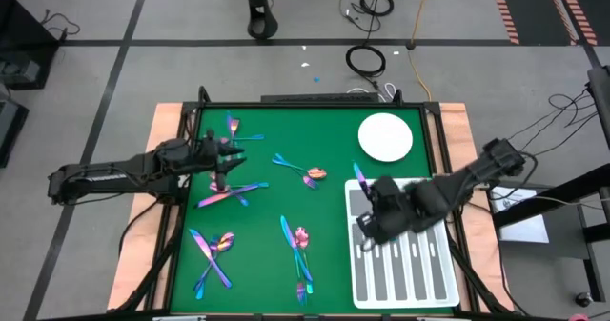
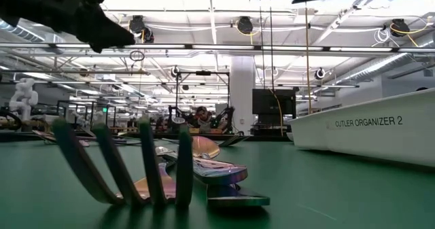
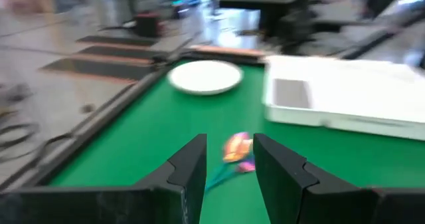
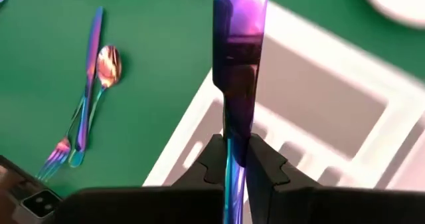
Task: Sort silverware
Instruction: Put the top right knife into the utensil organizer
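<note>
iridescent purple steel fills the middle of the right wrist view: the right gripper [image 4: 237, 159] is clamped on a knife [image 4: 240, 64], its blade running straight out from between the fingers. from above, that gripper [image 1: 370, 218] sits over the far-left part of the white organizer tray [image 1: 434, 281], and the knife's long axis looks roughly in line with the tray's narrow slots. judging by that, the coming move turns on keeping blade and slot parallel while lowering; which slot lies directly beneath cannot be told, since the arm covers it in the high view and the blade hides it at the wrist.

the left gripper [image 1: 227, 154] hangs over the far-left part of the green mat [image 1: 267, 264], fingers apart with nothing between them. a spoon [image 3: 234, 148] shows beyond its fingertips, well short of the round plate [image 3: 205, 76].

the rest of the silverware [image 1: 212, 254] lies scattered in small crossed piles on the mat, mostly nearer the left arm. in the low view a fork [image 2: 129, 168] looms close and hides much behind it.
</note>
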Robot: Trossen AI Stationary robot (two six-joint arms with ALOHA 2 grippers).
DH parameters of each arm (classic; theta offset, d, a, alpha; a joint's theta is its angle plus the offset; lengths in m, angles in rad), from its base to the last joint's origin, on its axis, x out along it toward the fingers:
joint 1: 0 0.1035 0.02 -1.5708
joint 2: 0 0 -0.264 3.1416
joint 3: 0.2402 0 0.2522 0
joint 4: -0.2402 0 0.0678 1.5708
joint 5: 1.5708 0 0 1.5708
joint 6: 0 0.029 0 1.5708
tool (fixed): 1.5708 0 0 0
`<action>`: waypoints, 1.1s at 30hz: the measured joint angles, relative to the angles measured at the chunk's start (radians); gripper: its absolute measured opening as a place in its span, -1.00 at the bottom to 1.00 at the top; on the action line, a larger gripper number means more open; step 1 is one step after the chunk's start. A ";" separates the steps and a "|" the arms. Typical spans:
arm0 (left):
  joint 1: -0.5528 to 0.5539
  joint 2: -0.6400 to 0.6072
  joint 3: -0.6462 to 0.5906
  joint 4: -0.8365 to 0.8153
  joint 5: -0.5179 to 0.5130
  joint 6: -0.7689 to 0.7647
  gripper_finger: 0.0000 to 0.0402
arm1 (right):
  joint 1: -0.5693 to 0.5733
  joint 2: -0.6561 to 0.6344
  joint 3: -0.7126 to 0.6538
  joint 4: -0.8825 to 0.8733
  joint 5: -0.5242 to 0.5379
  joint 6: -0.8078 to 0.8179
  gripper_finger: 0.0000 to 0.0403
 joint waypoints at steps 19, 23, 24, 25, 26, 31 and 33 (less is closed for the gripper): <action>-0.068 0.163 -0.006 -0.010 0.092 -0.106 -0.38 | 0.313 0.010 -0.320 0.307 -0.109 0.586 -0.97; -0.097 0.203 -0.006 0.011 0.092 -0.129 -0.38 | 0.313 0.009 -0.352 0.296 -0.130 0.585 -0.97; -0.105 0.213 -0.006 0.023 0.092 -0.131 -0.38 | 0.313 0.009 -0.360 0.297 -0.132 0.585 -0.97; -0.114 0.221 -0.006 0.034 0.092 -0.132 -0.38 | 0.313 0.009 -0.370 0.306 -0.132 0.585 -0.97; -0.122 0.227 -0.006 0.036 0.092 -0.132 -0.38 | 0.313 0.009 -0.378 0.320 -0.133 0.586 -0.97; -0.154 0.248 -0.006 0.078 0.092 -0.132 -0.38 | 0.307 0.009 -0.432 0.492 -0.135 0.603 -0.97; -0.161 0.250 -0.006 0.104 0.092 -0.132 -0.38 | 0.306 0.009 -0.439 0.516 -0.135 0.615 -0.97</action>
